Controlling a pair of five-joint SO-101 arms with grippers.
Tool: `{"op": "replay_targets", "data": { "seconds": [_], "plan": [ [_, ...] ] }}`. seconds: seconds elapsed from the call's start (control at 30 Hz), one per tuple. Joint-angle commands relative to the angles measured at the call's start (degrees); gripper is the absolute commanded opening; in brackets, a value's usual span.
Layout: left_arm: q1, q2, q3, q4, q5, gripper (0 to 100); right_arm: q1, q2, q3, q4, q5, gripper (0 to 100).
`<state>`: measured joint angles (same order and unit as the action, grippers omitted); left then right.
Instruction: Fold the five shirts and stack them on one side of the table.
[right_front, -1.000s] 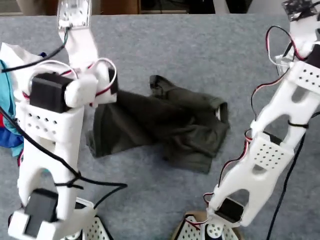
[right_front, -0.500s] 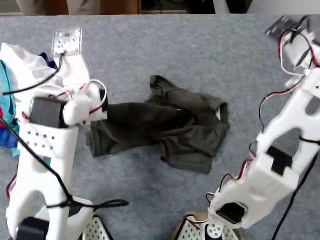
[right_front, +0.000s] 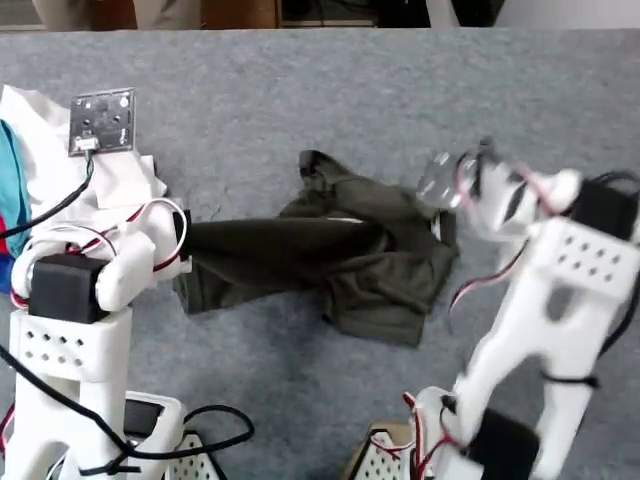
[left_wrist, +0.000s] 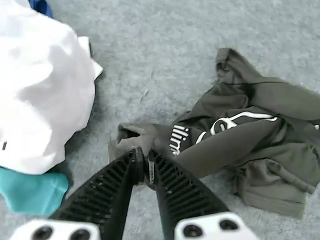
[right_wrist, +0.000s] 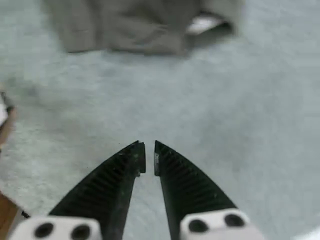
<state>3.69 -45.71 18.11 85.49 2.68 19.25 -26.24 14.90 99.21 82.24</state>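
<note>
High view: fixed camera well above the table (right_front: 330, 90), looking steeply down from the arms' own side. Arm bases sit at the lower edge of the frame, the far table edge along the top. Wide enough to take in the left arm (right_front: 70, 330) and the right arm (right_front: 560, 300).

Left wrist view: mounted on the wrist, sights down along the left gripper (left_wrist: 143, 156), close to the table.

Right wrist view: same mount, sights along the right gripper (right_wrist: 149, 157), low over grey table.

Shared ground: the dark shirt (right_front: 330, 250), frame centre in the high view, shows in all three. The white shirt (right_front: 35, 115), upper left there, also shows in the left wrist view
</note>
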Motion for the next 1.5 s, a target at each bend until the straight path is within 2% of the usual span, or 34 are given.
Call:
{"op": "replay_targets", "data": {
  "seconds": [0.0, 0.23, 0.43, 0.5, 0.67, 0.83, 0.9, 0.97, 1.1, 1.3, 1.47],
  "plan": [
    [-2.9, -1.2, 2.2, -0.5, -0.3, 2, -2.3, -7.3, 13.1, -4.1, 1.2, 5.8],
    [-5.7, -2.4, 2.2, 0.7, -0.4, 2, -0.7, -9.6, 26.8, -14.5, 1.1, 5.6],
    [-8.4, -10.9, 3.9, 1.3, -0.6, 2, -4.9, -10.4, 35.7, -16.4, 0.3, 5.5],
    [-8.7, -14.2, 5.5, 1.2, -0.6, 2, -6.1, -10.5, 37.7, -17.0, -4.9, 5.7],
    [-8.7, -18.5, 9.6, 1.0, -2.0, 2, -8.8, -10.6, 38.2, -18.1, -25.0, 5.8],
    [-8.6, -18.3, 10.3, 0.9, -2.2, 2, -15.5, -10.3, 38.4, -17.8, -45.4, 5.9],
    [-8.6, -18.3, 10.3, 0.4, -2.2, 2, -18.5, -10.3, 38.5, -17.8, -51.3, 6.0],
    [-8.6, -18.3, 10.4, 0.1, -2.2, 2, -21.5, -10.3, 39.1, -17.8, -54.6, 8.1],
    [-8.6, -18.5, 10.4, 0.0, -2.2, 2, -22.9, -10.3, 39.3, -18.2, -55.4, 14.3],
    [-8.6, -18.5, 10.4, -0.1, -2.2, 2, -22.0, -10.3, 39.7, -18.7, -55.6, 14.2],
    [-8.6, -18.5, 10.4, 0.0, -2.3, 2, -21.9, -10.2, 39.3, -19.3, -60.7, 14.5]
  ]
}}
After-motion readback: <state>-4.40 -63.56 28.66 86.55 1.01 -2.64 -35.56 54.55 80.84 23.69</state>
